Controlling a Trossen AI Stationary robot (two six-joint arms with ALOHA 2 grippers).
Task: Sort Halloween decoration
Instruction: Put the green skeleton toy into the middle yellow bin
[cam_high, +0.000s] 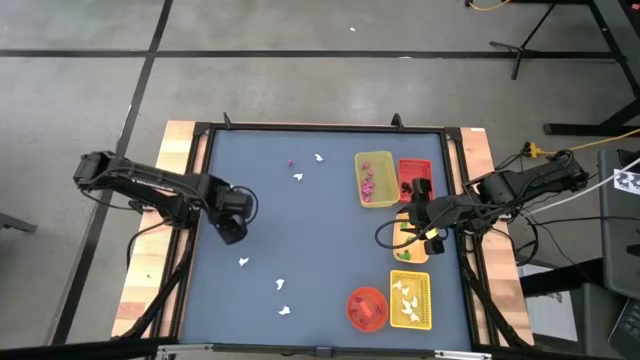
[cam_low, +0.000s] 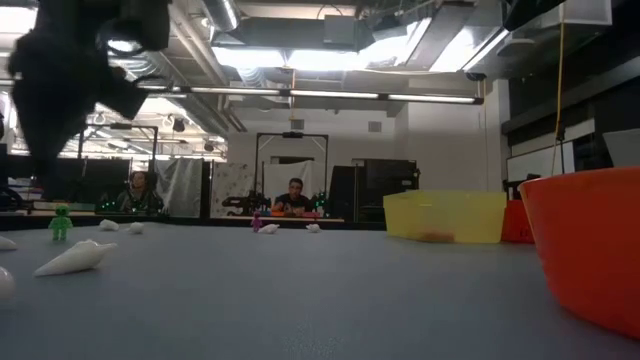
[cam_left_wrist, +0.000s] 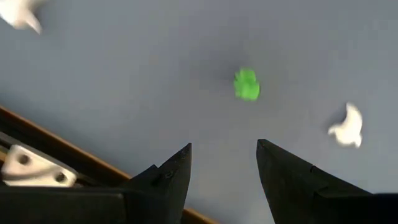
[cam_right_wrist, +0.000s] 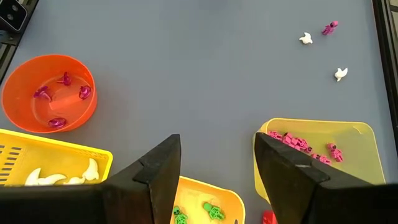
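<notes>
While left pincer (cam_left_wrist: 224, 163) hangs open, green piece (cam_left_wrist: 247, 84) lies dead ahead at 12 o'clock; long axis unclear. Right pincer (cam_right_wrist: 216, 155) open, far.

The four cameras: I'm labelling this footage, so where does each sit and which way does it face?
High: overhead, straight down; both arms and blue table show.
Low: table height, level toward room; one dark arm, upper left.
Left wrist: above table past left pincer, open, at green piece.
Right wrist: past right pincer, open, over trays.
Shared: orange bowl in right wrist, high and low views.
</notes>
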